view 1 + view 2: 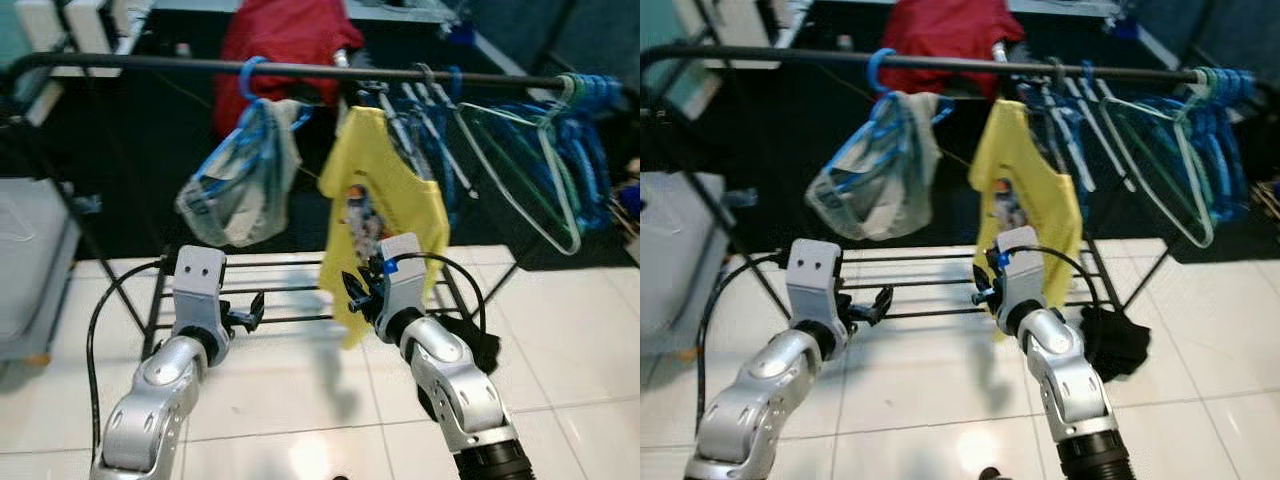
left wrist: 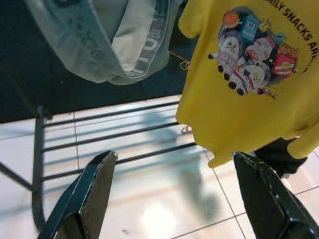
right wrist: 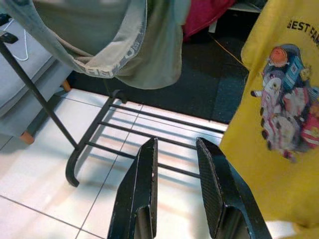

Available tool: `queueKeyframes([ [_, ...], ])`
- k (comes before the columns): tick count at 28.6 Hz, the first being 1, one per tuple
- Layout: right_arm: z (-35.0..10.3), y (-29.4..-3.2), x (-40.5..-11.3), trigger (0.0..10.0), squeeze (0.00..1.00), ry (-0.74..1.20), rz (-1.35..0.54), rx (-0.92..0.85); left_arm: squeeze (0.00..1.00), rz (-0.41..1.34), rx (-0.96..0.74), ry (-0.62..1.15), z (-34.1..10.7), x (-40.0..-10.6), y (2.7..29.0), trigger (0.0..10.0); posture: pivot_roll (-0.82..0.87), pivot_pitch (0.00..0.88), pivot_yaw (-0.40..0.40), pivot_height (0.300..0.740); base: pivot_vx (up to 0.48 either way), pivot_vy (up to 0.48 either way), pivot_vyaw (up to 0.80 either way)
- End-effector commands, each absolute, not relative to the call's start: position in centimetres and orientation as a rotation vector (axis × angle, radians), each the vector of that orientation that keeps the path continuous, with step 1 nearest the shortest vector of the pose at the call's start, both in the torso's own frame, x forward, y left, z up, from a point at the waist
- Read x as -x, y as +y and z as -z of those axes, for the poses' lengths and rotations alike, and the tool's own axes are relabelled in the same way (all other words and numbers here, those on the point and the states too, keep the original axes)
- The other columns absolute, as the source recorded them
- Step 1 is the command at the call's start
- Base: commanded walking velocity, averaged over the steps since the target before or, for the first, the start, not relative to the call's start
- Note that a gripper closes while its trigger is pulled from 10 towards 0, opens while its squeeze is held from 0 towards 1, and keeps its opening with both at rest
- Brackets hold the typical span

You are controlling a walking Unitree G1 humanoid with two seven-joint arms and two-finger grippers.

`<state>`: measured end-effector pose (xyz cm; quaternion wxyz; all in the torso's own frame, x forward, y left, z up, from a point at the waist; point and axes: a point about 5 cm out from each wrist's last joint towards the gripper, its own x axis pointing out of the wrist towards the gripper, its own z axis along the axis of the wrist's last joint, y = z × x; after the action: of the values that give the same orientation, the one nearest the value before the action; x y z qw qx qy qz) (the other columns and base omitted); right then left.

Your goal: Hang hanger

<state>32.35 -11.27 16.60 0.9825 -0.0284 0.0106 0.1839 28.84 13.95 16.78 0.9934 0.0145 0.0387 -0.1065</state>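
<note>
A yellow printed T-shirt (image 1: pixel 385 200) hangs from the black rail (image 1: pixel 150 63) of a clothes rack, near its middle. To its left, a grey-blue garment (image 1: pixel 245 185) hangs on a blue hanger (image 1: pixel 250 75). My right gripper (image 1: pixel 357 290) is raised just in front of the shirt's lower hem; its fingers (image 3: pixel 144 189) stand a little apart with nothing between them. My left gripper (image 1: pixel 250 312) is held low under the grey-blue garment. Its fingers (image 2: pixel 94 194) are spread wide and hold nothing.
Several empty blue and green hangers (image 1: pixel 540 170) crowd the rail's right end. A red garment (image 1: pixel 290 40) lies behind the rail. The rack's low shelf bars (image 1: pixel 290 290) run above the white tile floor. A black cloth (image 1: pixel 470 340) lies beside my right arm. A grey seat (image 1: pixel 30 260) stands at left.
</note>
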Motion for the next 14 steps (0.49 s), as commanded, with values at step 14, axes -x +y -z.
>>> queueKeyframes([
  [14, -18.2, -13.4, -32.6, 10.0, 0.00, -0.103, -0.191, 0.030, 0.00, 0.216, 0.028, 0.019, -17.7, -28.9, 13.2, 10.0, -0.06, 0.238, -0.081, 0.740, 0.000, 0.000, 0.00],
])
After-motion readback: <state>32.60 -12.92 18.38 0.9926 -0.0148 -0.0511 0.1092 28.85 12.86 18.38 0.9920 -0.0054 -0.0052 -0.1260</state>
